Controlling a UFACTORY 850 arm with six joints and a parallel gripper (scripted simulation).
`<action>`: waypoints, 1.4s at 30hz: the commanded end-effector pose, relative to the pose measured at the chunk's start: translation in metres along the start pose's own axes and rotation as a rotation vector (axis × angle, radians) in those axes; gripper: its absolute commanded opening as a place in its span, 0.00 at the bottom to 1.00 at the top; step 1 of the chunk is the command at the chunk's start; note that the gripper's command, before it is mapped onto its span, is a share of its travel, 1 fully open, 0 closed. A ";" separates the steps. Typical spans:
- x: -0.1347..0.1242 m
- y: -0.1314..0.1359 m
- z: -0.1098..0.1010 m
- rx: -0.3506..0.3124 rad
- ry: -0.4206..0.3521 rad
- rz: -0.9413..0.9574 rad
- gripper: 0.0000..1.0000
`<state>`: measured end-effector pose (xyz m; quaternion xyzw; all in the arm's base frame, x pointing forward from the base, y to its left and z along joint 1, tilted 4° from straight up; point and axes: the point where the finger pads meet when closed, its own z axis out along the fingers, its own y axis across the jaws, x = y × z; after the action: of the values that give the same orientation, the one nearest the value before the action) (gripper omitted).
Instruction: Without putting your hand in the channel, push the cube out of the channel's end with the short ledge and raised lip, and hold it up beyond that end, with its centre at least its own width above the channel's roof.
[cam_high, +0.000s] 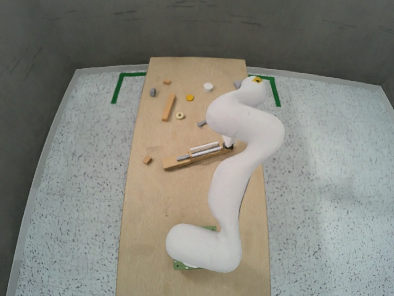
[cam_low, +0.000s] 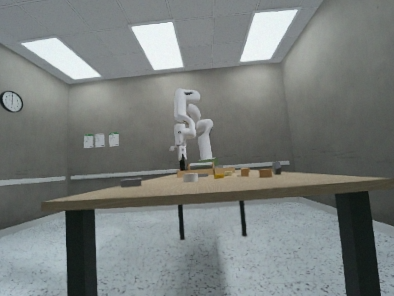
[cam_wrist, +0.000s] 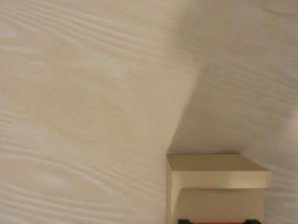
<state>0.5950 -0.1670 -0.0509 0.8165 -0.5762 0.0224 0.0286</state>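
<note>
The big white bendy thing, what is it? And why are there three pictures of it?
It is a robot arm, a machine that bends a bit like your arm. At its tip is a gripper, two fingers that pinch.

One picture looks down from above. One looks across the room from the side. One comes from a camera on the arm's wrist, very close to the wood.

On the wooden table lie a long channel like a little tunnel, a wooden bar, a yellow ring, a white disc and small blocks.

The gripper is pinching a red cube at the tunnel's end. Only its edge shows.
</note>
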 end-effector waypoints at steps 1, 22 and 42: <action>0.000 -0.001 -0.001 0.001 0.001 0.000 0.00; 0.000 -0.001 -0.070 0.001 0.001 0.000 0.00; 0.000 -0.001 -0.082 0.001 0.001 0.000 0.00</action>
<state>0.5945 -0.1611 0.0296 0.8165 -0.5762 0.0222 0.0286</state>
